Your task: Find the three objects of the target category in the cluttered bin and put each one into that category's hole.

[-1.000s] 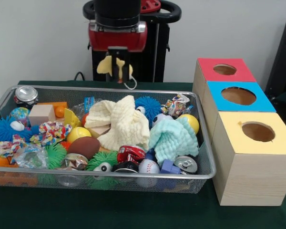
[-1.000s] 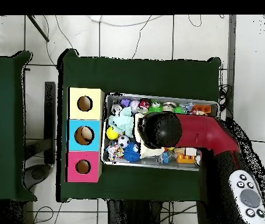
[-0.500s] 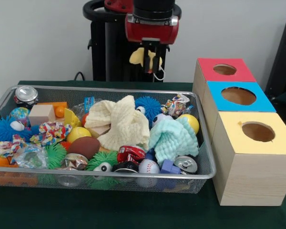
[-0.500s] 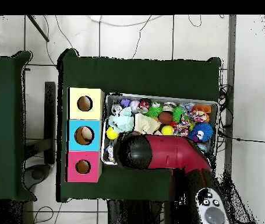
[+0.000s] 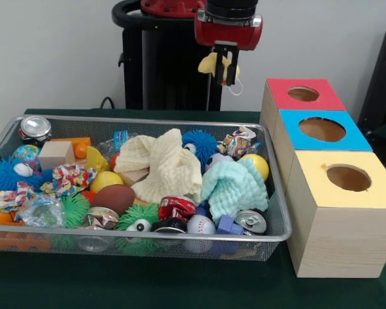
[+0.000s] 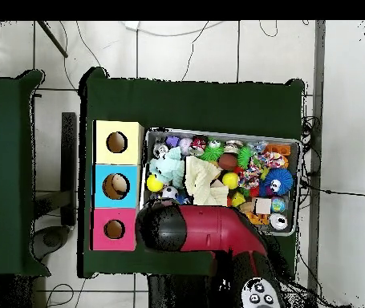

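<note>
Front view: the gripper hangs high up behind the bin, near the red box. It is closed on a small yellow toy, and a thin white loop hangs from the toy. The toy is up in the air, not touching the bin or any box.

Three boxes stand in a row just beside the bin. The red box is at the back, the blue box is in the middle, and the yellow box is in front. Each one has a round hole on top.

The bin is full of stuff. A cream cloth lies in the middle, and a mint cloth lies beside it. Near them are a brown football, a baseball, a yellow ball and a blue spiky ball. A can sits in the far corner.

From overhead, the red arm covers the bin's edge by the red box. The gripper is hidden under it.
</note>
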Controlling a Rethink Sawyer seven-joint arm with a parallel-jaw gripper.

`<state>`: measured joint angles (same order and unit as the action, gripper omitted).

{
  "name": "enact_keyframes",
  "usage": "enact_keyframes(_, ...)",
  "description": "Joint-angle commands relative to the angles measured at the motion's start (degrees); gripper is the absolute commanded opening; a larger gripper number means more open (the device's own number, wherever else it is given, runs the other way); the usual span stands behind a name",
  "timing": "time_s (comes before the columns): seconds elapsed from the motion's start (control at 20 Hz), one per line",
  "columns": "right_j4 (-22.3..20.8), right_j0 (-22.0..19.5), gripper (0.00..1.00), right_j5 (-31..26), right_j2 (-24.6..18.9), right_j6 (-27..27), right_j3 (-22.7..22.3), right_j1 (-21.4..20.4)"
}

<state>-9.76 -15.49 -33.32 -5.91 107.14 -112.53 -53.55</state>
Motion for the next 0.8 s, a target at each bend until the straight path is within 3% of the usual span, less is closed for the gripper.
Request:
enact_keyframes(0.05, 5.6, 3.3, 0.0, 0.8, 3.6, 16.8, -4.6, -1.8)
enact_keyframes(0.8, 13.6, 15.8, 0.0, 9.3, 7.9, 24.9, -6.3, 3.6)
